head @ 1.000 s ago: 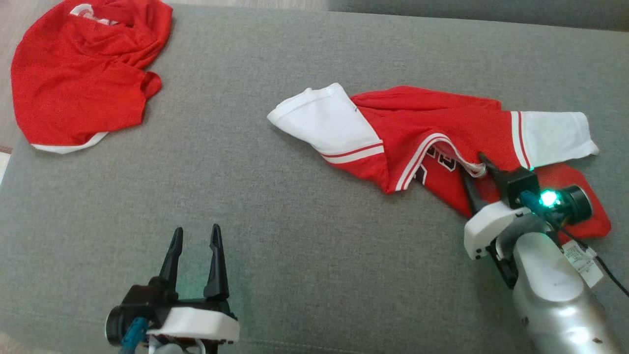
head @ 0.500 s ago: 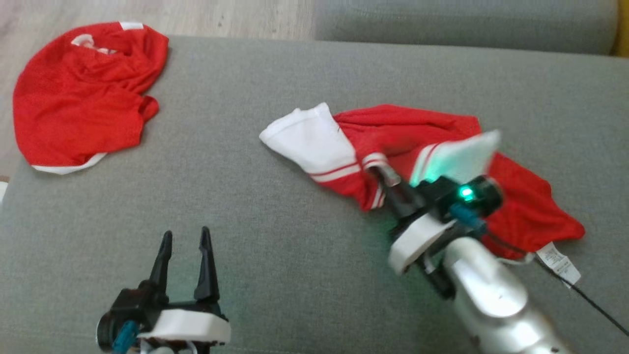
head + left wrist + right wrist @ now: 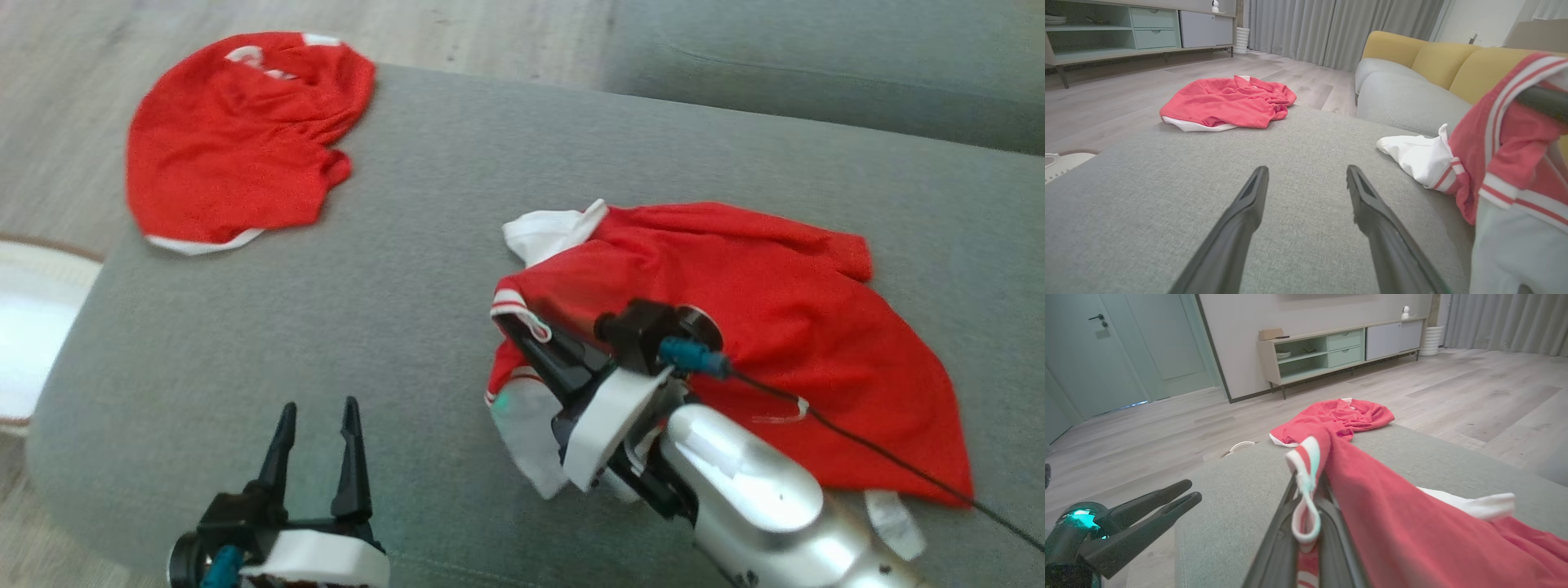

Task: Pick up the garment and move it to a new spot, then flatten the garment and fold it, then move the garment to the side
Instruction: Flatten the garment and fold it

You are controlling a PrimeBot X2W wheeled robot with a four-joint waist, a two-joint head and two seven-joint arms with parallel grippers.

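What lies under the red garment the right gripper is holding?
Grey cushion shows around the garment; a white sleeve hangs below the right gripper. Whatever lies beneath the draped cloth is covered.

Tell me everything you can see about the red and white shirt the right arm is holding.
The shirt is red, thin sports fabric with white sleeves and red-and-white striped trim. It lies crumpled on the gray sofa cushion, one striped edge raised off it and pinched in the shut jaws of the right gripper. A white label shows at its near edge.
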